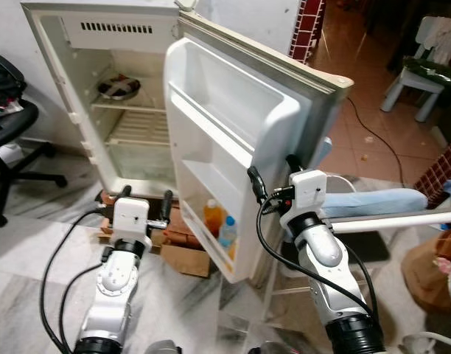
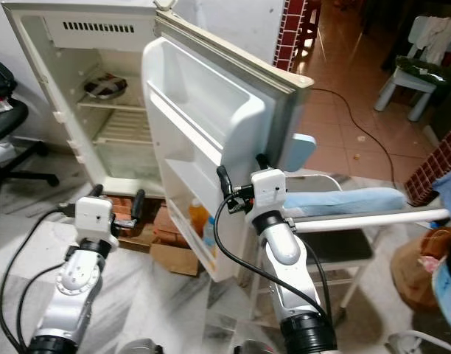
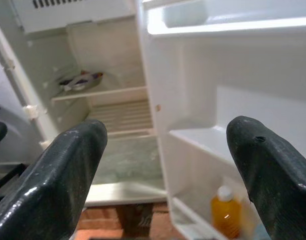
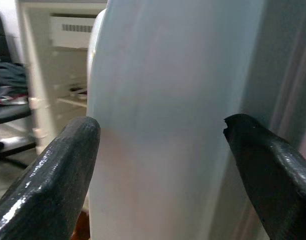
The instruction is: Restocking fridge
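Right gripper (image 1: 273,175), fingers wide apart, straddles the fridge door (image 1: 233,140) edge at frame centre; left gripper (image 1: 146,200), also wide, faces the shelves.

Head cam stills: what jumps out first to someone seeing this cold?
The open fridge, nearly bare: one dish on its upper shelf. Its door swings toward the robot, with an orange bottle and a clear bottle in the lowest door shelf. The right claw is open at the door's edge; the left claw is open, low before the cabinet.
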Available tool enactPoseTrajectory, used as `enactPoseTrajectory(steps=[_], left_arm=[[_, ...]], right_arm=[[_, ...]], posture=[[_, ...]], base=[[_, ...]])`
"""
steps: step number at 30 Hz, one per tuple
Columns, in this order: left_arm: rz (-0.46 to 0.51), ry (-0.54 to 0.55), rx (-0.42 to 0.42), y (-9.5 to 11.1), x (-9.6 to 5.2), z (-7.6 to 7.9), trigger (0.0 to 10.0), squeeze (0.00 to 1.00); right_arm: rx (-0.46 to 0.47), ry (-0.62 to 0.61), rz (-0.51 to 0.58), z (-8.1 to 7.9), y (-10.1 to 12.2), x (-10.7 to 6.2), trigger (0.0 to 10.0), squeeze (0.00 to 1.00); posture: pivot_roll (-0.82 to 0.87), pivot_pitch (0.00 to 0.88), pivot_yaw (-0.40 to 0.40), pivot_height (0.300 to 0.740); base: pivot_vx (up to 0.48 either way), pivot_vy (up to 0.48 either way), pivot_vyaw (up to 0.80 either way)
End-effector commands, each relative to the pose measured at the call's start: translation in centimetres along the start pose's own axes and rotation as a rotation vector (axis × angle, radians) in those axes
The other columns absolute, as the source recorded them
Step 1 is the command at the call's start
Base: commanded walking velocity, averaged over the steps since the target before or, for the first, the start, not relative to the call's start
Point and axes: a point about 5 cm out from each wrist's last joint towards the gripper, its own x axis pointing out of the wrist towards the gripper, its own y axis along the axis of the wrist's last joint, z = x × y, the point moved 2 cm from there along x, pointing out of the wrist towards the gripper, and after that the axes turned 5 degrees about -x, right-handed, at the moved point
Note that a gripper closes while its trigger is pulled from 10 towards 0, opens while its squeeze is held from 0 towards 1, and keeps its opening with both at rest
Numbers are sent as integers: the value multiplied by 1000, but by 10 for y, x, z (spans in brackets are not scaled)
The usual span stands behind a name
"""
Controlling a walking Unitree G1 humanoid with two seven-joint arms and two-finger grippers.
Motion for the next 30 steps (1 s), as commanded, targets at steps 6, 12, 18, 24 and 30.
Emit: enactPoseTrajectory(steps=[6, 12, 18, 24, 30], left_arm=[[2, -24, -4, 1, -1, 7, 10000, 0], [-3, -20, -16, 1, -2, 7, 10000, 0], [-45, 9, -25, -7, -11, 2, 10000, 0], [-179, 53, -96, -27, -23, -2, 10000, 0], [-354, 27, -132, -49, -29, 0, 10000, 0]], right_arm=[[126, 355, -104, -26, -11, -19, 10000, 0], [51, 503, -200, -26, -27, -31, 10000, 0], [-39, 223, -112, 10, -12, -4, 10000, 0], [-28, 140, -39, 21, 3, 10, 10000, 0], [-36, 130, 14, 13, 15, 26, 10000, 0]], posture=[[-15, 0, -9, 740], [-9, 0, -12, 740], [0, 0, -9, 740], [9, 0, -11, 740], [17, 0, -12, 740]], base=[[0, -480, 0], [0, -198, 0], [0, 0, 0], [0, 0, 0], [0, 0, 649]])
